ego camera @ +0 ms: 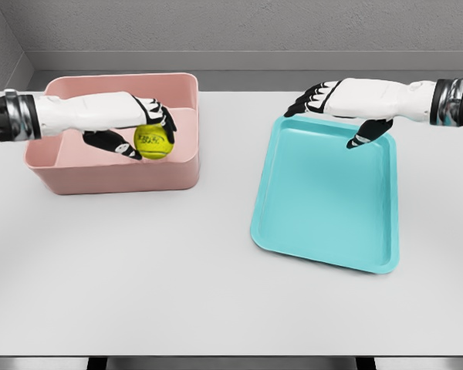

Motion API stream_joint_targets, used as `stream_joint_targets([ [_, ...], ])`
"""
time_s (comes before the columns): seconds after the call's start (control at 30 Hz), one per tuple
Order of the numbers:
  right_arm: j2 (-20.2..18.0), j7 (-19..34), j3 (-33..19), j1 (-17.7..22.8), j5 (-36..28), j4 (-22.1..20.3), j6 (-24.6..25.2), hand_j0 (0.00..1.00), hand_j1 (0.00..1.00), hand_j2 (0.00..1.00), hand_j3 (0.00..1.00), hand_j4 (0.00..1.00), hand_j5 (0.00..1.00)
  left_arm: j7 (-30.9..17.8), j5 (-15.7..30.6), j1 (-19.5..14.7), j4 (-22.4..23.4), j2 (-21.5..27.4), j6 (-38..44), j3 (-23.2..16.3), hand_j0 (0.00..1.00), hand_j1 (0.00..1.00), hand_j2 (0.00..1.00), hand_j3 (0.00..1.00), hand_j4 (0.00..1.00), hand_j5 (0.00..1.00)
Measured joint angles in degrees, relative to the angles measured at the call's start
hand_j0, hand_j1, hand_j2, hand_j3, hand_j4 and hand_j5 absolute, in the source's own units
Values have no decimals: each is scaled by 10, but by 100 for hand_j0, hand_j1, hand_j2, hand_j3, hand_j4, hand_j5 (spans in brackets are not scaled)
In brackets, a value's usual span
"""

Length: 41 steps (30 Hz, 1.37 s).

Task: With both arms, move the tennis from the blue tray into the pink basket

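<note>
A yellow-green tennis ball (153, 142) is held by my left hand (143, 129), whose fingers curl over it above the right part of the pink basket (116, 179). The left arm comes in from the left edge across the basket. My right hand (336, 116) hovers over the far edge of the blue tray (324, 200) with fingers spread and nothing in it. The tray holds nothing.
The pink basket stands at the back left of the white table (139, 277), the blue tray at the right, tilted slightly. A grey wall runs behind the table's far edge.
</note>
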Motion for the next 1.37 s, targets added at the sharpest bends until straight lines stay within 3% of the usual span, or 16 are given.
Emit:
stream_joint_targets([
  [0.27, 0, 0, 0, 0, 0, -1, 0, 100, 100, 100, 100, 100, 100, 0, -5, -17, 67, -26, 0, -1, 40, 40, 40, 40, 40, 40],
  [0.53, 0, 0, 0, -1, 0, 0, 0, 100, 100, 100, 100, 100, 100, 0, -13, -40, 170, -68, 0, -2, 40, 40, 40, 40, 40, 40],
  [0.6, 0, 0, 0, -2, 0, 0, 0, 100, 100, 100, 100, 100, 100, 0, -18, -40, 190, -74, -1, -2, 49, 49, 49, 49, 49, 49],
  [0.63, 0, 0, 0, -3, 0, 0, 0, 100, 100, 100, 100, 100, 100, 1, -22, -40, 196, -75, -1, -1, 80, 80, 80, 80, 80, 80],
  [0.67, -1, 0, 0, -3, 0, 0, 0, 100, 100, 100, 100, 100, 100, 2, -26, -40, 201, -77, -1, 0, 100, 100, 100, 100, 100, 100],
  [0.9, -4, 0, -8, -2, 0, 1, 0, 100, 100, 100, 100, 100, 100, 6, -33, -39, 205, -76, 0, 4, 100, 100, 100, 100, 100, 100],
  [1.03, -6, 1, -11, -1, 0, 3, 0, 100, 100, 100, 100, 100, 100, 7, -25, -30, 156, -53, -1, 5, 100, 100, 100, 100, 100, 100],
  [1.2, -13, 1, -16, 4, 0, 4, 0, 100, 100, 100, 100, 100, 100, 11, 45, 36, 0, 45, -1, 4, 100, 100, 100, 100, 100, 100],
  [1.37, -23, 1, -31, 4, 0, 5, 0, 100, 100, 100, 100, 100, 100, 11, 70, 76, -69, 113, 0, 14, 100, 100, 100, 100, 100, 100],
])
